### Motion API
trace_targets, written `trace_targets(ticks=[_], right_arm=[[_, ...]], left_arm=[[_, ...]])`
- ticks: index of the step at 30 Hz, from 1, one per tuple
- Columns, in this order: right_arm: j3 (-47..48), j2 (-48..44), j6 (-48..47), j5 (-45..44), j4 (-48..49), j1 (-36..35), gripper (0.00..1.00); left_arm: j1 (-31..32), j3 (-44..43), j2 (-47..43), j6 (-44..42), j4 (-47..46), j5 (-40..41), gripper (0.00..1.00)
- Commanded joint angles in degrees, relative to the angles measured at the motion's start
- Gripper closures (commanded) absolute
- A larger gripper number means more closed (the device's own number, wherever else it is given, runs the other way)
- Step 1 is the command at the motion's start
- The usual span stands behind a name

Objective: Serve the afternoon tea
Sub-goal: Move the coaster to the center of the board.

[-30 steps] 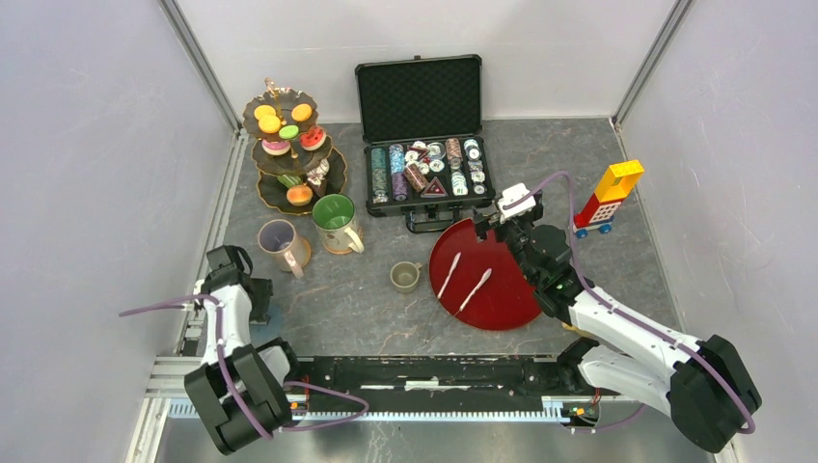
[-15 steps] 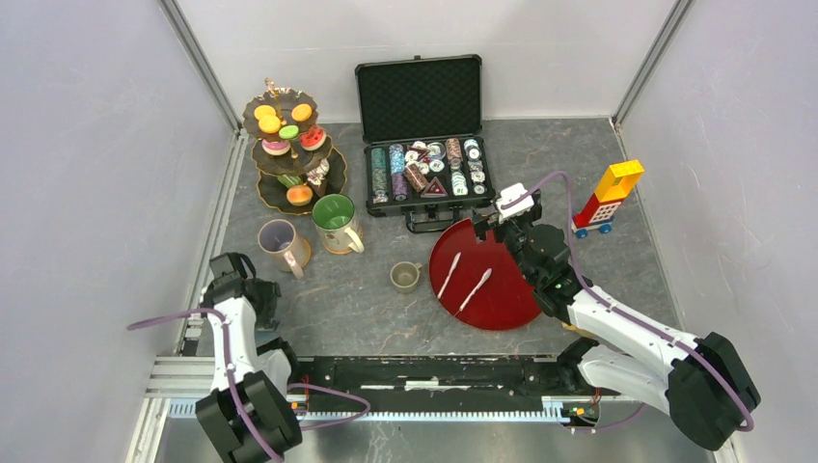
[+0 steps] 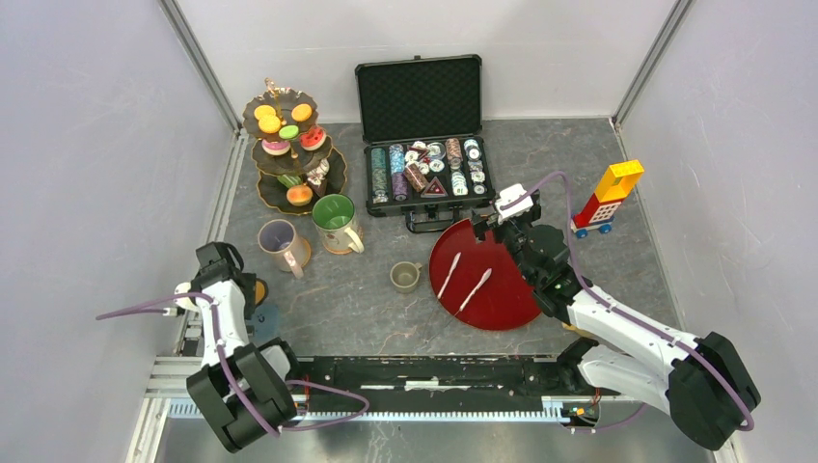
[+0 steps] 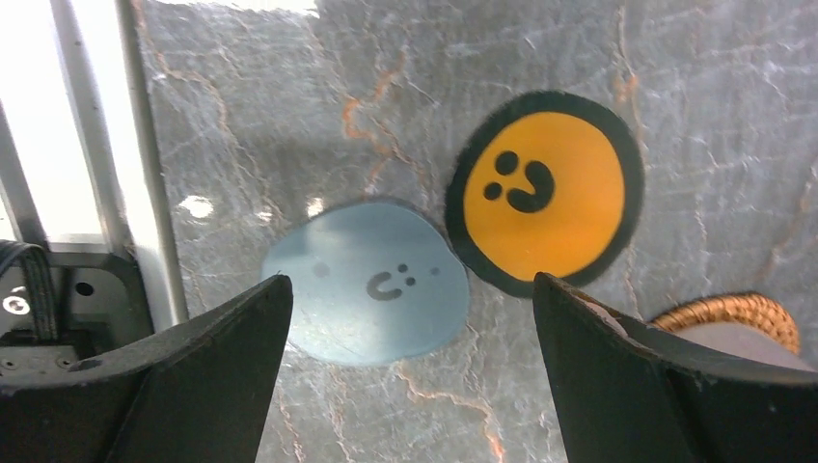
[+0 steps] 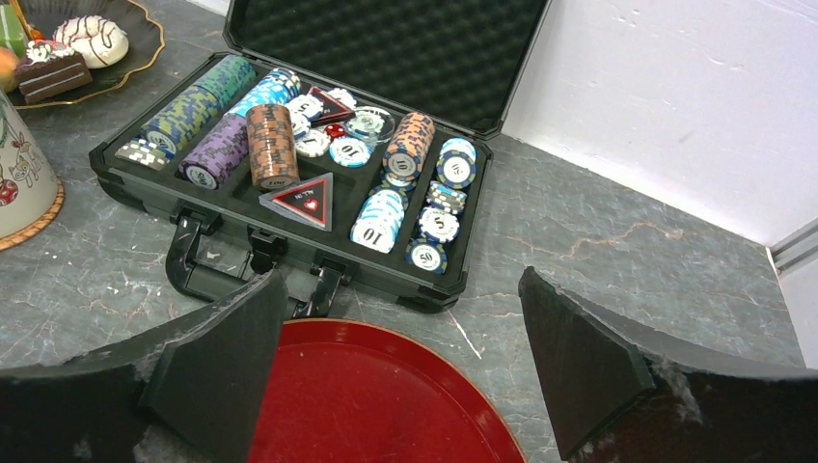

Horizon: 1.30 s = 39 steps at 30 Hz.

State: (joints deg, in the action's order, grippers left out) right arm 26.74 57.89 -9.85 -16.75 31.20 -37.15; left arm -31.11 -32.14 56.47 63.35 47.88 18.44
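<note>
The dark three-tier stand (image 3: 287, 145) holds toy sweets at the back left; its lowest tier (image 5: 145, 39) carries a frosted donut (image 5: 92, 39) and a cake slice (image 5: 53, 77). In front of it stand a green mug (image 3: 336, 222), a purple mug (image 3: 282, 243) and a small cup (image 3: 404, 277). My left gripper (image 3: 236, 280) (image 4: 409, 289) hangs open and empty over a blue coaster (image 4: 367, 282), beside an orange coaster (image 4: 545, 188) (image 3: 259, 289). My right gripper (image 3: 502, 217) (image 5: 400, 318) is open and empty above the far rim of the red plate (image 3: 502, 299) (image 5: 367, 405).
Two white sticks (image 3: 463, 280) lie on the red plate. An open black poker chip case (image 3: 424, 145) (image 5: 289, 164) sits just behind it. A red-yellow block tower (image 3: 608, 198) stands at the right. A wicker rim (image 4: 743, 311) shows by my left gripper's right finger.
The left arm has swung back to the left, and the orange coaster now lies uncovered on the table beside its gripper. The right arm has not moved.
</note>
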Motion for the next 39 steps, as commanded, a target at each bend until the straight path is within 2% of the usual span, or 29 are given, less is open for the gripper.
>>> trace_targets(ticks=[1, 5, 10, 15, 20, 24, 26, 29, 33, 39], right_arm=[[0.77, -0.29, -0.36, -0.53, 1.76, -0.44, 0.02], [0.77, 0.02, -0.35, -0.35, 1.93, -0.47, 0.02], [0.69, 0.06, -0.44, -0.33, 2.00, -0.47, 0.02], [0.88, 0.54, -0.35, 0.00, 2.09, -0.47, 0.02], [1.25, 1.31, -0.09, 0.39, 1.94, -0.47, 0.02], [1.30, 1.47, -0.09, 0.34, 1.85, -0.38, 0.02], [1.30, 1.44, -0.09, 0.36, 1.85, -0.38, 0.02], [1.21, 1.38, -0.10, 0.25, 1.85, -0.38, 0.02], [1.12, 1.19, -0.26, 0.24, 1.89, -0.45, 0.02], [1.12, 0.76, -0.96, -0.73, 2.02, -1.41, 0.02]], left_arm=[[-2.29, 0.98, 0.60, -0.60, -1.73, 4.73, 0.00], [-5.35, 3.66, 1.91, -1.82, -5.94, -0.93, 0.00], [-6.16, 6.85, 3.75, -3.21, -11.40, -5.82, 0.00], [-5.77, 7.54, 2.78, -4.46, -10.00, -10.20, 0.00], [-1.83, 11.35, -6.63, -1.07, -8.96, -13.62, 0.14], [4.56, 12.19, -8.63, 2.21, -6.71, -12.53, 0.15], [5.70, 11.19, -8.05, 2.43, -4.17, -12.22, 0.14], [5.73, 7.43, -9.82, 1.43, -0.91, -7.16, 0.07], [5.64, 3.29, -11.03, 1.44, -1.03, -2.71, 0.03], [4.82, -4.95, -2.21, -2.77, -4.49, 7.53, 0.00]])
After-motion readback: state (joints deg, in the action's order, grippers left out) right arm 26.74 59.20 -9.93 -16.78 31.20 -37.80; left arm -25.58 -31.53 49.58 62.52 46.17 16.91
